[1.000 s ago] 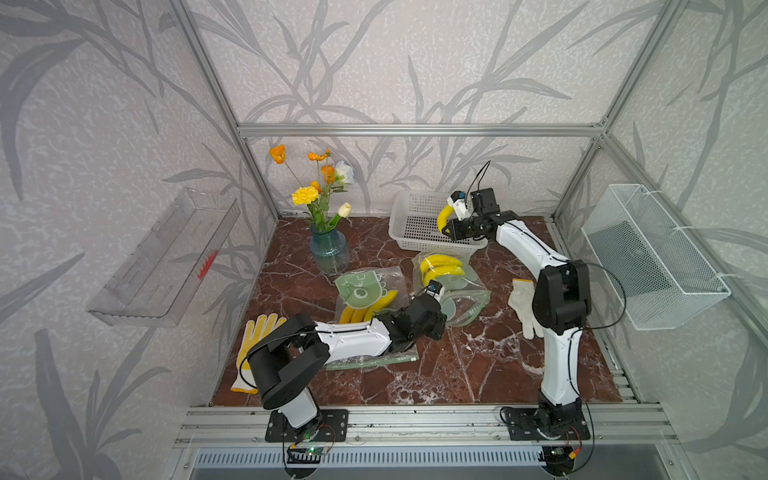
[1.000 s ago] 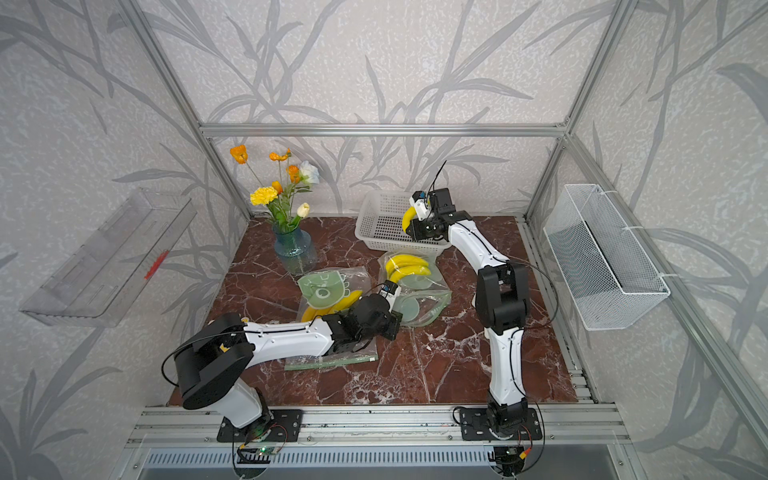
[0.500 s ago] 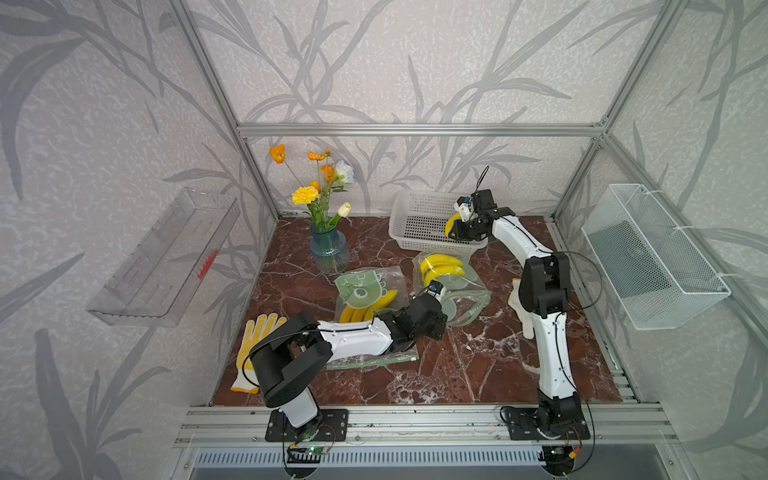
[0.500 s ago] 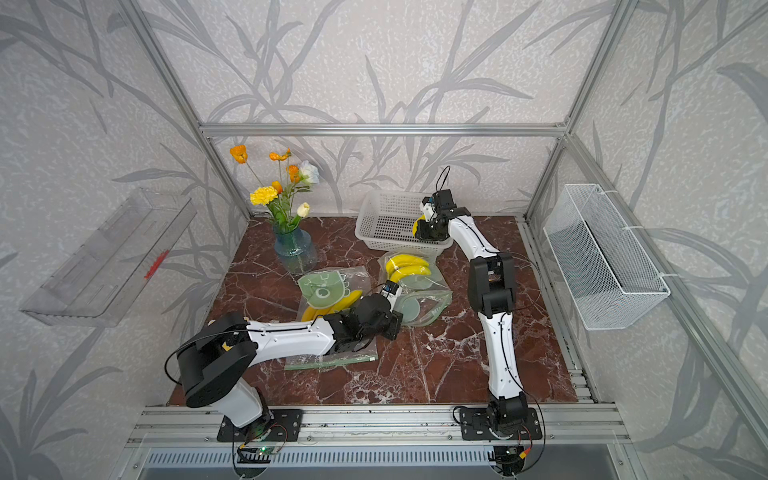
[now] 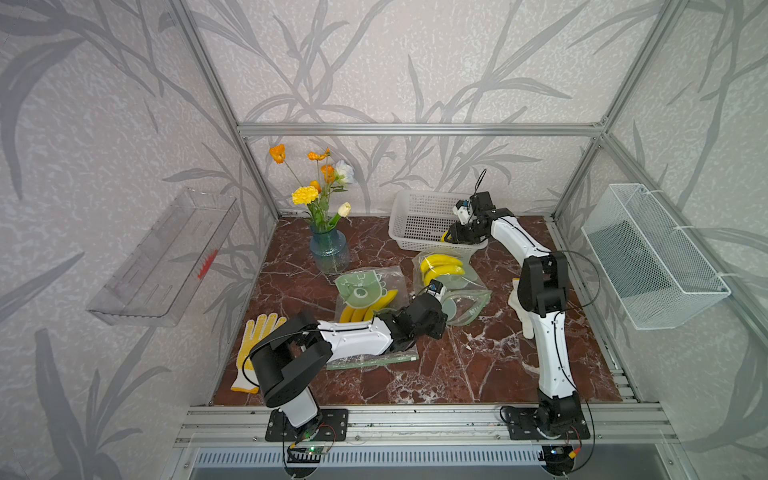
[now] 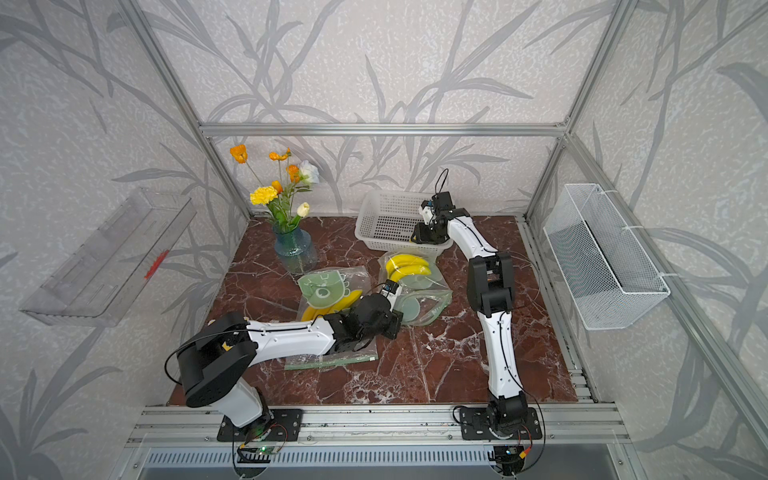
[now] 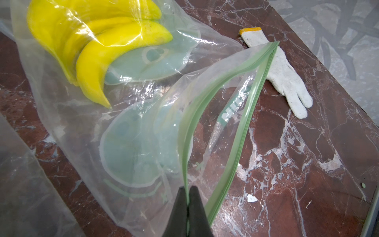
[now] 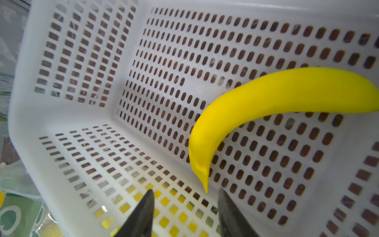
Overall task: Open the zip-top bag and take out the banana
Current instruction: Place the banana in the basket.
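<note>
The clear zip-top bag (image 7: 143, 127) with a green zip strip lies mid-table, its mouth gaping, in both top views (image 5: 461, 291) (image 6: 428, 297). Yellow bananas (image 7: 98, 41) (image 5: 441, 266) lie inside it at the far end. My left gripper (image 7: 187, 190) is shut on the upper green zip strip and holds that lip up. My right gripper (image 8: 185, 192) hangs open inside the white perforated basket (image 8: 82, 115) (image 5: 415, 220). A single banana (image 8: 266, 98) lies loose on the basket floor, its tip just ahead of the fingertips.
A second bag (image 5: 365, 293) with bananas and a green sticker lies left of the first. A blue flower vase (image 5: 328, 251) stands behind it. A white glove (image 5: 521, 309) and a yellow glove (image 5: 257, 345) lie on the table. A wire basket (image 5: 652, 257) hangs on the right wall.
My right gripper came down into the white basket with the banana and opened, letting it drop onto the basket floor. The left gripper kept its hold on the zip strip.
</note>
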